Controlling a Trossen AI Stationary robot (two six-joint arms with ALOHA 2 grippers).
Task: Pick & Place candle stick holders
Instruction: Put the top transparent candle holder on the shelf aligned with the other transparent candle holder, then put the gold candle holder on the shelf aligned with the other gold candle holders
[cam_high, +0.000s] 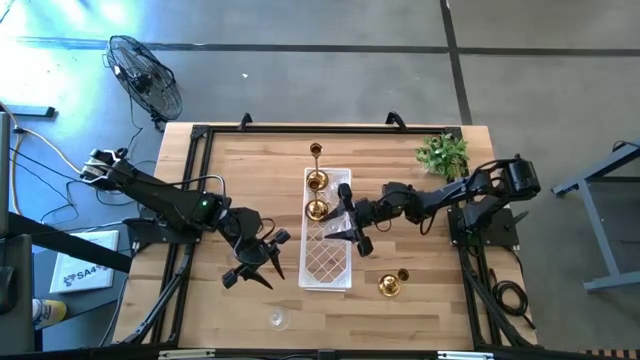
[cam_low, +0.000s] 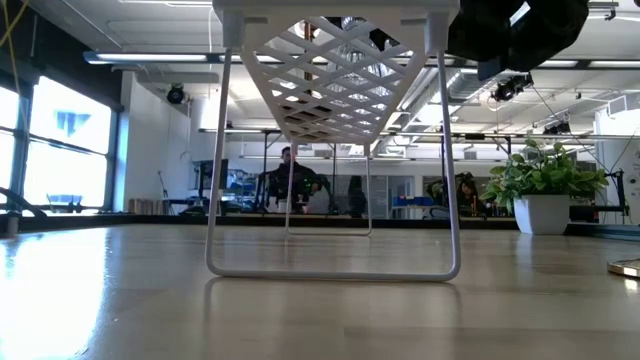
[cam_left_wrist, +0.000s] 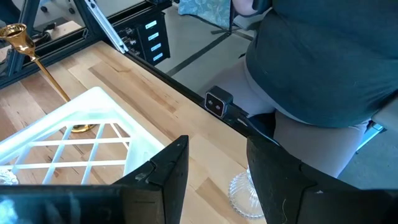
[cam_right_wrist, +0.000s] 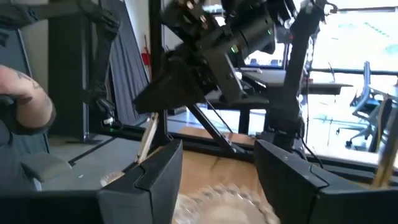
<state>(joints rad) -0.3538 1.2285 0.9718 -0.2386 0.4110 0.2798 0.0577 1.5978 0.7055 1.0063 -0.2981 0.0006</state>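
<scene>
The white lattice tray (cam_high: 328, 262) stands mid-table on thin legs (cam_low: 335, 80). Two brass holders (cam_high: 317, 181) (cam_high: 317, 210) stand on its far half. The farther one is stemmed. Another brass holder (cam_high: 390, 283) stands right of the tray's near end, and it also shows in the left wrist view (cam_left_wrist: 37, 62). A clear glass holder (cam_high: 277, 319) (cam_left_wrist: 244, 194) stands near the front edge. My left gripper (cam_high: 256, 266) is open above the table, left of the tray. My right gripper (cam_high: 352, 222) is open over the tray's right side, with a clear glass holder (cam_right_wrist: 217, 202) low between its fingers.
A small green plant (cam_high: 443, 153) (cam_low: 545, 190) stands at the far right corner. A person in a dark top (cam_left_wrist: 323, 62) stands close to the table's near edge. A fan (cam_high: 145, 75) stands on the floor beyond the far left corner.
</scene>
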